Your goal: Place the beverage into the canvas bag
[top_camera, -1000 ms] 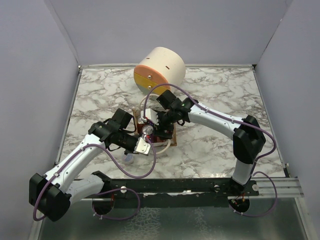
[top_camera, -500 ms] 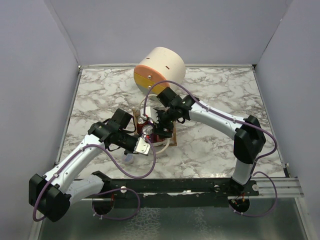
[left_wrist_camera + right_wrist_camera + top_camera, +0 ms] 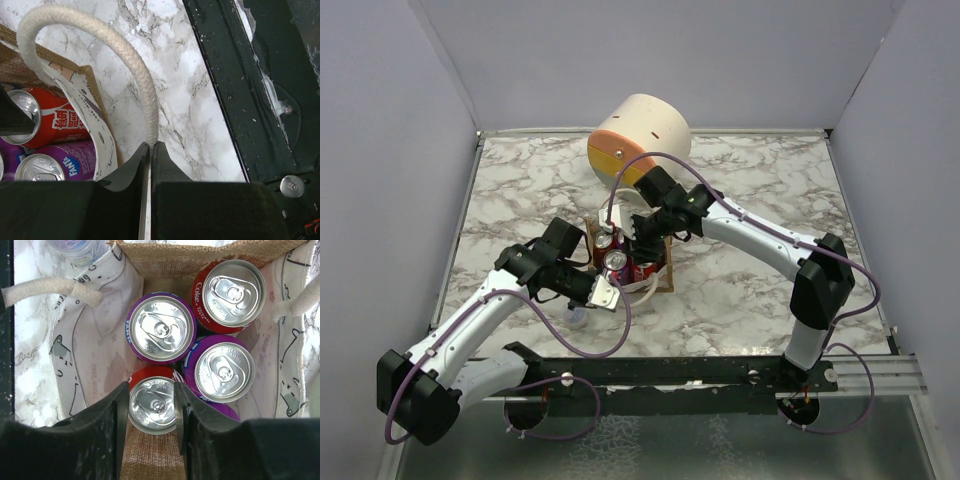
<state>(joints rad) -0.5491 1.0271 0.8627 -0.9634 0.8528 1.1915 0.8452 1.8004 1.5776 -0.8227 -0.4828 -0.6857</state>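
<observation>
The canvas bag (image 3: 655,272) stands mid-table with its mouth open, its tan weave (image 3: 200,252) and printed white lining in the right wrist view. Inside are two purple cans (image 3: 160,329) (image 3: 224,371) and a red Coke can (image 3: 235,290). My right gripper (image 3: 150,402) reaches down into the bag and is closing on the top of another red beverage can (image 3: 152,407), one jaw on each side. My left gripper (image 3: 150,146) is shut on the bag's white rope handle (image 3: 100,37), holding it out toward the near side.
A large cream cylinder with an orange and yellow front (image 3: 640,140) sits at the back, close behind the right arm. A small clear bottle (image 3: 578,317) lies on the marble beside the bag, under the left arm. The black rail (image 3: 720,372) runs along the near edge.
My right gripper's jaws have been closing onto the red can inside the bag, and that arm shifted slightly toward the back. The left arm kept its hold on the handle.
</observation>
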